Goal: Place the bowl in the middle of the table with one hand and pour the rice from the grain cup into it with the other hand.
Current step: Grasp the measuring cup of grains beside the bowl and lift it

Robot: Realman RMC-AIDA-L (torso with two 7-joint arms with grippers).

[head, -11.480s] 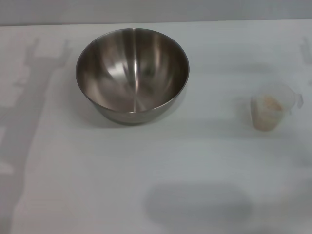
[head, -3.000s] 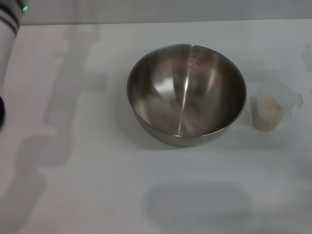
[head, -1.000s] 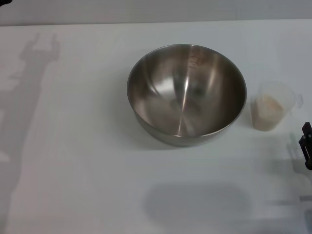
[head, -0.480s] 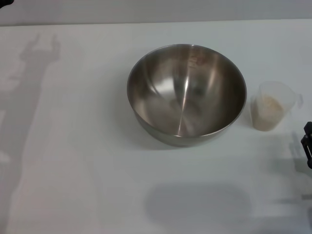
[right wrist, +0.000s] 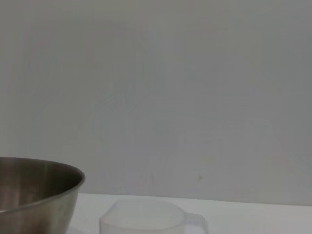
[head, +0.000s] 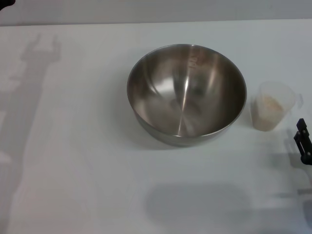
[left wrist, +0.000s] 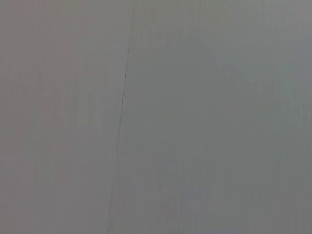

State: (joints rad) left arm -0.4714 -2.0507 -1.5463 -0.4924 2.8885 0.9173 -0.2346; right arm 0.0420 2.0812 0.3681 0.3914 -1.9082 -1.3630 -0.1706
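Note:
The large steel bowl (head: pixel 186 92) stands empty near the middle of the white table (head: pixel 73 146). The clear grain cup (head: pixel 273 106) with rice (head: pixel 269 104) in it stands just right of the bowl. A dark part of my right gripper (head: pixel 303 141) shows at the right edge, near and a little in front of the cup, apart from it. The right wrist view shows the bowl's rim (right wrist: pixel 36 195) and the cup's rim and handle (right wrist: pixel 151 219) close ahead. My left arm shows only as a dark tip (head: pixel 5 3) at the far left corner.
A grey wall (right wrist: pixel 156 87) rises behind the table's far edge. The left wrist view shows only a plain grey surface (left wrist: pixel 156 117) with a thin seam. Arm shadows lie on the table's left side (head: pixel 29 83).
Over the earlier frames the bowl was moved from the left to the table's middle and the left arm withdrew. In the last second my right gripper edged a little farther in toward the cup.

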